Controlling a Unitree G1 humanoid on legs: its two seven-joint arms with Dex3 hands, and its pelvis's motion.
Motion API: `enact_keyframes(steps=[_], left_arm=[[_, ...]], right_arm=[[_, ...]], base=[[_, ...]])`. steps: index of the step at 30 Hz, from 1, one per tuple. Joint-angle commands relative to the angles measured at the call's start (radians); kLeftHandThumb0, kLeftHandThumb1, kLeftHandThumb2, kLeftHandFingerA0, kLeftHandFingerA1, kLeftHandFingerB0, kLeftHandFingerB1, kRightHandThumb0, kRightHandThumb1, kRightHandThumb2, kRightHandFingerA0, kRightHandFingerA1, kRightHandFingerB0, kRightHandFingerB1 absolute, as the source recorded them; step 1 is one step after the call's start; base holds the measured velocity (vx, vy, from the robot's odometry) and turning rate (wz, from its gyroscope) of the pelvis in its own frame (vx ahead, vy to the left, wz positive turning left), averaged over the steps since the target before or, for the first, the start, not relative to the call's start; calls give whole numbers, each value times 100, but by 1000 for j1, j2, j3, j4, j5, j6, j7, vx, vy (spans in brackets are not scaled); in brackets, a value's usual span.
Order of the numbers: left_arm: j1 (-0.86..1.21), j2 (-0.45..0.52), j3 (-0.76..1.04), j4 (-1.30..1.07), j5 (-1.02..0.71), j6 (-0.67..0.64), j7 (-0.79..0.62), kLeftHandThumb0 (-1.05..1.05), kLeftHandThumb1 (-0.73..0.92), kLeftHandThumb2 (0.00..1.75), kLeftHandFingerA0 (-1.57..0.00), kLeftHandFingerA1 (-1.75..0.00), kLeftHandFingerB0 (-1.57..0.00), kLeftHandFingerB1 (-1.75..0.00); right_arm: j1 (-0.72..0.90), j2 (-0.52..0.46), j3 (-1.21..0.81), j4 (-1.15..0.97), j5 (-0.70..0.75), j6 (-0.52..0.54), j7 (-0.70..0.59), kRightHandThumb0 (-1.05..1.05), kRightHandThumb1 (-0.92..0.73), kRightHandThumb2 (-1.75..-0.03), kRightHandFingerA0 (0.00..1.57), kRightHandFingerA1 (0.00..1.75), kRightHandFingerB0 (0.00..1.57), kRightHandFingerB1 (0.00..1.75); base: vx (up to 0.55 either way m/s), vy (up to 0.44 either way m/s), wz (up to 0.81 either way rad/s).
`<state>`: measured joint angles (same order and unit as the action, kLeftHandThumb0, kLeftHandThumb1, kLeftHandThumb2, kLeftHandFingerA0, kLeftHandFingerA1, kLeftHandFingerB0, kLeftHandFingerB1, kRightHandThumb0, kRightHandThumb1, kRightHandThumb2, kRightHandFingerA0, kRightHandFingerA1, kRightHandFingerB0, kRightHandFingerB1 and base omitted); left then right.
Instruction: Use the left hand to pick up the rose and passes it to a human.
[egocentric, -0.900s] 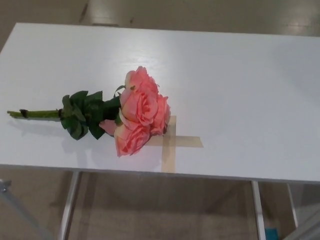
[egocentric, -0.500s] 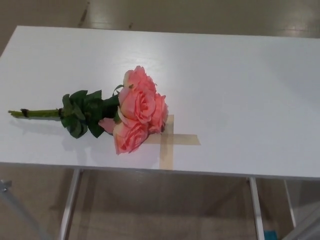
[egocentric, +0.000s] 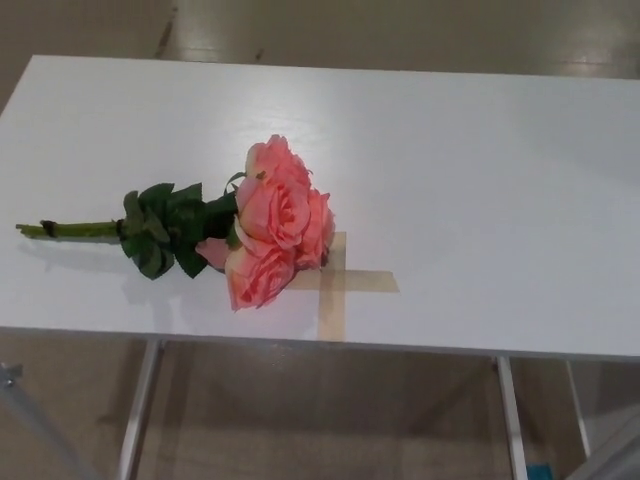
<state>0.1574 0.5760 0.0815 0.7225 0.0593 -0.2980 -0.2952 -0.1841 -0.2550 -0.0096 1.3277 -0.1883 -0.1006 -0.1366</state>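
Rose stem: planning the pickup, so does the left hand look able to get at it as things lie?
Probably yes. The stem lies bare on the table, pointing toward the robot's left, with nothing beside or over it. Neither hand is in view, so actual reach can't be confirmed.

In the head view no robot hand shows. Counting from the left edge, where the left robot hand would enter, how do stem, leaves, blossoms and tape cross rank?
1. Stem, far left.
2. Leaves, left of centre.
3. Blossoms, centre.
4. Tape cross, partly under the blossoms, rightmost.
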Motion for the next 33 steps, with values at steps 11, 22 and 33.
enact_keyframes(steps=[11, 22, 33], left_arm=[[405, 71, 145, -600, -264, 2, -299, -50, 44, 54, -30, -34, -44, -35], [608, 122, 390, -1199, -586, -139, -455, -51, 46, 55, -36, -36, -43, -35], [278, 106, 415, -1322, -588, -25, -291, -28, 20, 82, -10, -52, -9, -49]], right_arm=[[24, -4, 7, 11, -10, -6, -9, -40, -71, -62, 63, 41, 51, 37], [6, -10, -2, 11, -1, 13, 3, -39, -70, -62, 64, 41, 52, 38], [2, -9, -4, 10, 2, 4, 23, -38, -71, -62, 63, 41, 52, 38]], base=[[0, 0, 0], [0, 0, 0], [0, 0, 1]])
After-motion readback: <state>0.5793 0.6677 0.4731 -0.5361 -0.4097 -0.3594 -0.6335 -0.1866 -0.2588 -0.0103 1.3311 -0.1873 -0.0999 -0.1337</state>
